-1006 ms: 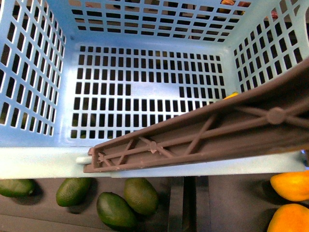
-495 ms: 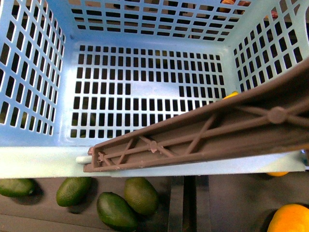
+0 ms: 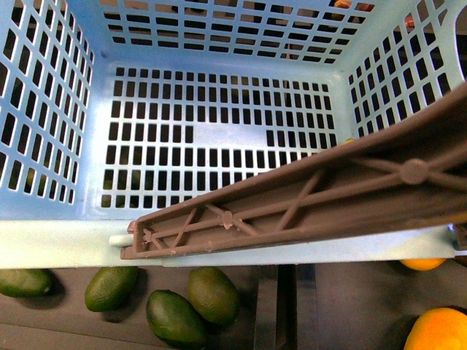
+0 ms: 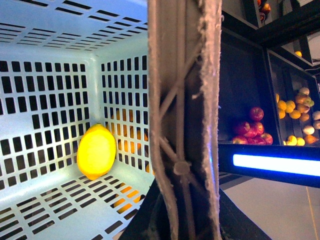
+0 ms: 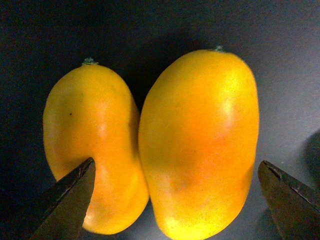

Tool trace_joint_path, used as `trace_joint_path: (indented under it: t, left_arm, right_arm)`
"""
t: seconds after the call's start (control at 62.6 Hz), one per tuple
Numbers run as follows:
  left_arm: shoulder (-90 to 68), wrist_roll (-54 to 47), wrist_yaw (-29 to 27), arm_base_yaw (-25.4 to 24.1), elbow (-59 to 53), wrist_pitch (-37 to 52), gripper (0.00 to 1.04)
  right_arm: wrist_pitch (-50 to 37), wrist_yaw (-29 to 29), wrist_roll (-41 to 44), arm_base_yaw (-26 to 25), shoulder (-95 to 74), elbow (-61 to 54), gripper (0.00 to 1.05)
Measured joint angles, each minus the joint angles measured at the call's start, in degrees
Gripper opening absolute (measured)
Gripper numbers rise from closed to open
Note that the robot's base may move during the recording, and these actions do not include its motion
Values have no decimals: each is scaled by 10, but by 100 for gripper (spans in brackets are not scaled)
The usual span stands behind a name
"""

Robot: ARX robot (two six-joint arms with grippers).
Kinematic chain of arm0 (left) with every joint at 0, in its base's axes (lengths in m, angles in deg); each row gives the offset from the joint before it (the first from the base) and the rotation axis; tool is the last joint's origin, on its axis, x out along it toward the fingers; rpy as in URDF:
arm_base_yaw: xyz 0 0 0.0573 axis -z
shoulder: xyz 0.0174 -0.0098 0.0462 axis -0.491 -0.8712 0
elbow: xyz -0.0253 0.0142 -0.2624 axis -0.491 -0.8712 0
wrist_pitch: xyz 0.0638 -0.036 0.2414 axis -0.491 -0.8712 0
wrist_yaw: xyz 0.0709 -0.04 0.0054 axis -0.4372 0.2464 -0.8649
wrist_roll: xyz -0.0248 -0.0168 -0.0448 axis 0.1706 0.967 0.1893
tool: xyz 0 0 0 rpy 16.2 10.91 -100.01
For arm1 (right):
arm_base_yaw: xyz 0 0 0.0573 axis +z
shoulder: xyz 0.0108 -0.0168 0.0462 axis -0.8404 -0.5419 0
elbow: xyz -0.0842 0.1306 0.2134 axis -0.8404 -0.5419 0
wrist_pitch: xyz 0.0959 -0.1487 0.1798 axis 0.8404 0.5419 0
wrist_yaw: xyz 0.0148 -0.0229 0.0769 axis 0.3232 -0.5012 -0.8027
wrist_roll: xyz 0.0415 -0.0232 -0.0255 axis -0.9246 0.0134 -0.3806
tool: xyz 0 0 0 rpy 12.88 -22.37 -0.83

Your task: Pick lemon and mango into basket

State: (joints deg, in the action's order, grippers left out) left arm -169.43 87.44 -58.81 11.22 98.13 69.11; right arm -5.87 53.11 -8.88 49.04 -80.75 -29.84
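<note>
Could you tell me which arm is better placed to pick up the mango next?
Right. Its open hand frames the mango, with a second mango touching beside it; the left wrist view shows the basket with the lemon inside.

No readable text, labels, brands or numbers — none in any view.

Farther mango [image 3: 423, 263] slid mostly beneath basket [image 3: 66, 244] rim, basket nudged slightly
</note>
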Motion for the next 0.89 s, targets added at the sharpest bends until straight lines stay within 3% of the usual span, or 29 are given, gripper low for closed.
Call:
trace_joint_path:
  t: [0.479,0.719,0.895]
  left_arm:
    - [0,1,2,0,0,0,6]
    - [0,0,0,0,0,0,6]
    - [0,0,0,0,0,0,6]
  right_arm:
    - [10,2,5,-15,-42,11,96]
    - [15,-5,4,-15,-43,14,67]
    - [5,-20,3,-29,-22,-14,65]
